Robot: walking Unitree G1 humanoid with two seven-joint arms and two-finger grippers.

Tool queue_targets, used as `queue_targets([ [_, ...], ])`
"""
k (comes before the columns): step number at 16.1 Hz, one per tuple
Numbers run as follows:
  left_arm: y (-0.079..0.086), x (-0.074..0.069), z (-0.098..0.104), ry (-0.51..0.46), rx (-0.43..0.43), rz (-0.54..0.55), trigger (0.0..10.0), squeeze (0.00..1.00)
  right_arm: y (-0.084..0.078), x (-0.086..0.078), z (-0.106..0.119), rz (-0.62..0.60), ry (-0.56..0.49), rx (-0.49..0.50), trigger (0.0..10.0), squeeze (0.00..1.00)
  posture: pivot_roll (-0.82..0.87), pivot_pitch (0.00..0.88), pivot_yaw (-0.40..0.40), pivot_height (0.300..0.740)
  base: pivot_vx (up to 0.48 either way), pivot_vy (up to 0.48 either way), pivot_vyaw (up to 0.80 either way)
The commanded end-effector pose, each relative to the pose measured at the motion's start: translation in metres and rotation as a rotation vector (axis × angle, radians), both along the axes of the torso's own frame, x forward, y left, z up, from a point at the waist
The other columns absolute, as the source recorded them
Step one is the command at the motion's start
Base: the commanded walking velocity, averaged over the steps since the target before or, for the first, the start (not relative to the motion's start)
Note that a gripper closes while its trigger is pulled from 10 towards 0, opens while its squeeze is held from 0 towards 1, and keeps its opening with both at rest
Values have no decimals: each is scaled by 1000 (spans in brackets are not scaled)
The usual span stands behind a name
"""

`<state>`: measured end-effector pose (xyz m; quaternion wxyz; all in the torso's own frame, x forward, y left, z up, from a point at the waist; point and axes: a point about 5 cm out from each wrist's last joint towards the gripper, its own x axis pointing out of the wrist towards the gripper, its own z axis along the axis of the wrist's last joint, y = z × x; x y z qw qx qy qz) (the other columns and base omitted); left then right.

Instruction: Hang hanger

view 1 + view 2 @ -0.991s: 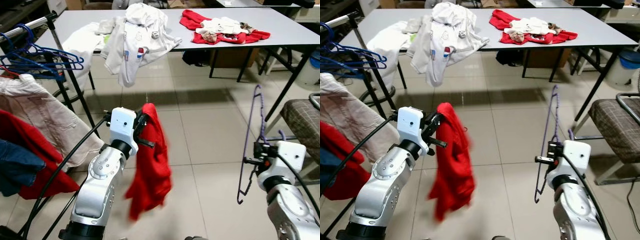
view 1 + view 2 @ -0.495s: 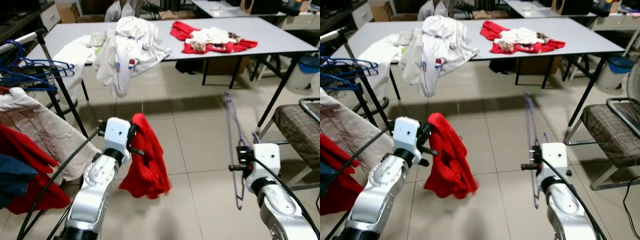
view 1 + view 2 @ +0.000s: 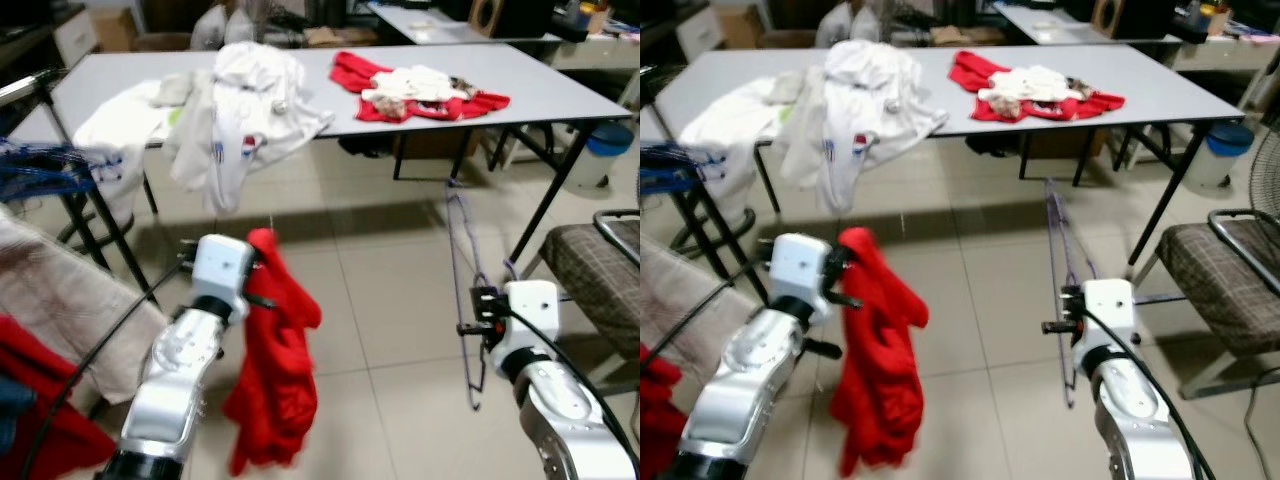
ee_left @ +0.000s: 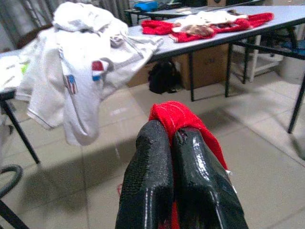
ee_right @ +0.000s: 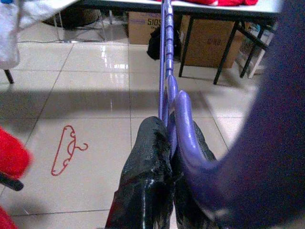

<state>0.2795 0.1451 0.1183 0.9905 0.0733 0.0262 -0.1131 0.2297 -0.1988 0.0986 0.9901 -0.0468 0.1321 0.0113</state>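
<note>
A thin purple hanger point(image 3: 462, 262) stands upright over the tiled floor, with my right gripper point(image 5: 167, 131) shut on its middle at my right front. A red garment point(image 3: 280, 370) hangs limp from my left gripper point(image 4: 171, 136), which is shut on the cloth's top edge at my left front. The clothes rack rail point(image 3: 28, 86) runs along my far left, carrying blue hangers point(image 3: 40, 172) and a beige garment point(image 3: 60, 310). Both grippers are well away from the rail.
A long grey table point(image 3: 560, 85) stands ahead with white clothes point(image 3: 235, 95) and red clothes point(image 3: 420, 85) on it. A checked chair point(image 3: 600, 270) and a blue bin point(image 3: 603, 148) are at the right. A red hanger point(image 5: 66, 150) lies on the floor.
The view has shifted as the camera moved. The red garment swung out and now hangs straight down again. Both grippers keep their hold.
</note>
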Motion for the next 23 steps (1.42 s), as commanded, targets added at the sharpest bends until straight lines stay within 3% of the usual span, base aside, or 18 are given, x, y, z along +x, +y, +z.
queue_targets([
  [1, -11, 4, 12, -50, -11, -30, 10000, 0, -11, -1, 3, -31, -10, -12, 10000, 0, -10, 0, 25, 740, 382, 0, 0],
  [23, -14, 5, 13, -53, -37, -33, 10000, 0, -7, 5, 17, 3, -98, -5, 10000, 0, -14, 0, 10, 740, 382, 0, 0],
])
